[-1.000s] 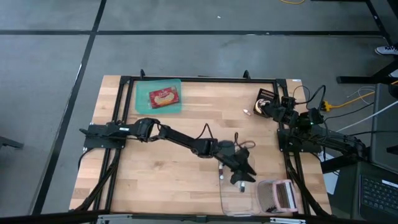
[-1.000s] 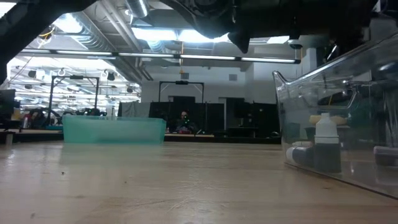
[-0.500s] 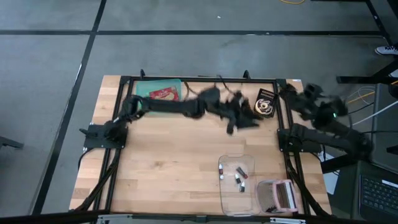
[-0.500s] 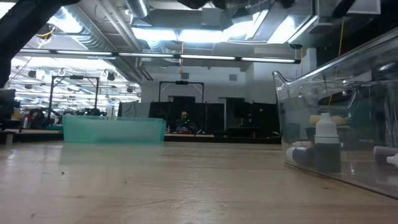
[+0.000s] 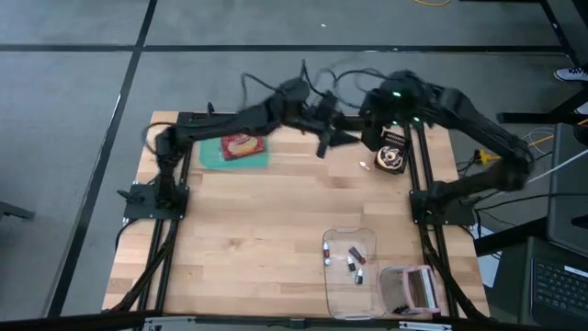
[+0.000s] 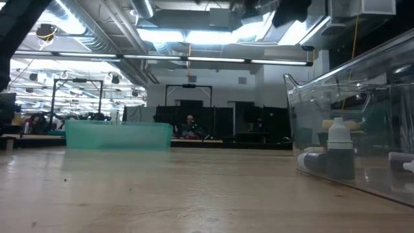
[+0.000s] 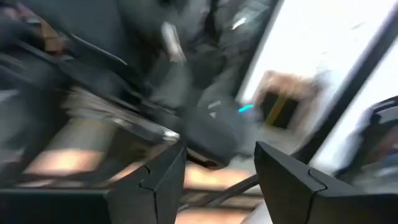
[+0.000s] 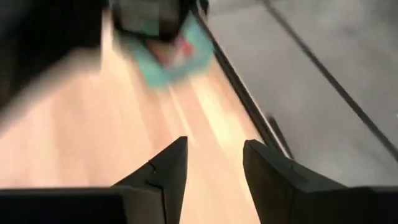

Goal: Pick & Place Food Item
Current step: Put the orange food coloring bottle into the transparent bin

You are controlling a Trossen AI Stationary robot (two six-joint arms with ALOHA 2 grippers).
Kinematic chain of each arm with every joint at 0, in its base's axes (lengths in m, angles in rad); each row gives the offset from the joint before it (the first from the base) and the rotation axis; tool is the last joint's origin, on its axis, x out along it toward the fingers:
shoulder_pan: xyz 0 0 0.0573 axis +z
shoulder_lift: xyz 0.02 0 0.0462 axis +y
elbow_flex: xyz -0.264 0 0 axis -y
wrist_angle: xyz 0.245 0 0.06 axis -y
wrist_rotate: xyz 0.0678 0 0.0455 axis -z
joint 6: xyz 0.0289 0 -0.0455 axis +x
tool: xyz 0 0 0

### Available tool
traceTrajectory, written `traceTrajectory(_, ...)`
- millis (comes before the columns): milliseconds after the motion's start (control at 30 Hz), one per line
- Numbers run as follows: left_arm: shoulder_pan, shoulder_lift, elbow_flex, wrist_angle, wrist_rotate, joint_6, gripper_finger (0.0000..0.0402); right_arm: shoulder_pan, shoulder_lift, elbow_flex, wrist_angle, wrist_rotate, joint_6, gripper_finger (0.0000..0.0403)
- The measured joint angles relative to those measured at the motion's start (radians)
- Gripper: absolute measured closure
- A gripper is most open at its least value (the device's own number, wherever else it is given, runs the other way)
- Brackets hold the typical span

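Looking down, high view: left gripper (image 5: pixel 328 140) and right gripper (image 5: pixel 381 103) raised at counter (image 5: pixel 257 239) far edge; food packet (image 5: pixel 242 144) lying in teal tray (image 5: pixel 209 154)
Low view: clear bin (image 6: pixel 362 129) on counter
Left wrist view: fingers (image 7: pixel 163 186) parted, empty
Right wrist view: fingers (image 8: pixel 168 171) parted, empty

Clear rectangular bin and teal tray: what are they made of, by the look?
Clear rectangular bin: likely hard glossy plastic; see-through walls catch highlights, and small bottles show inside. Teal tray: probably translucent plastic with a duller, frosted look. Wooden tabletop: pale planks with visible grain.
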Motion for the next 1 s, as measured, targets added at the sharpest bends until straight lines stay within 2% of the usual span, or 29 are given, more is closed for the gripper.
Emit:
traceTrajectory(67, 0.034, -0.071, 0.000, -0.142, -0.049, 0.113, 0.0217, -0.018, 0.067, 0.062, -0.093, -0.016, -0.045, 0.0247)
traceTrajectory(233, 0.157, -0.265, 0.006, -0.418, -0.077, 0.286, 0.0217, -0.073, 0.079, 0.129, -0.039, -0.050, -0.034, 0.0247)
traceTrajectory(433, 0.325, -0.430, 0.003, -0.704, -0.072, 0.404, 0.0217, -0.128, 0.089, 0.068, -0.089, 0.046, 0.085, 0.0247)
traceTrajectory(567, 0.391, -0.514, -0.099, -0.751, -0.033, 0.440, 0.0217, -0.130, 0.102, -0.002, -0.048, 0.050, 0.144, 0.0247)
traceTrajectory(700, 0.437, -0.629, -0.328, -0.743, 0.001, 0.441, 0.0217, -0.134, 0.116, -0.085, -0.038, 0.072, 0.176, 0.0247)
traceTrajectory(767, 0.455, -0.693, -0.476, -0.680, 0.019, 0.427, 0.0217, -0.140, 0.129, -0.132, -0.041, 0.073, 0.185, 0.0247)
traceTrajectory(900, 0.477, -0.813, -0.767, -0.364, 0.064, 0.254, 0.0217, -0.142, 0.177, -0.203, -0.064, 0.074, 0.207, 0.0247)
traceTrajectory(1000, 0.490, -0.882, -0.937, -0.123, 0.067, 0.104, 0.0217, -0.133, 0.238, -0.220, -0.107, 0.069, 0.183, 0.0247)
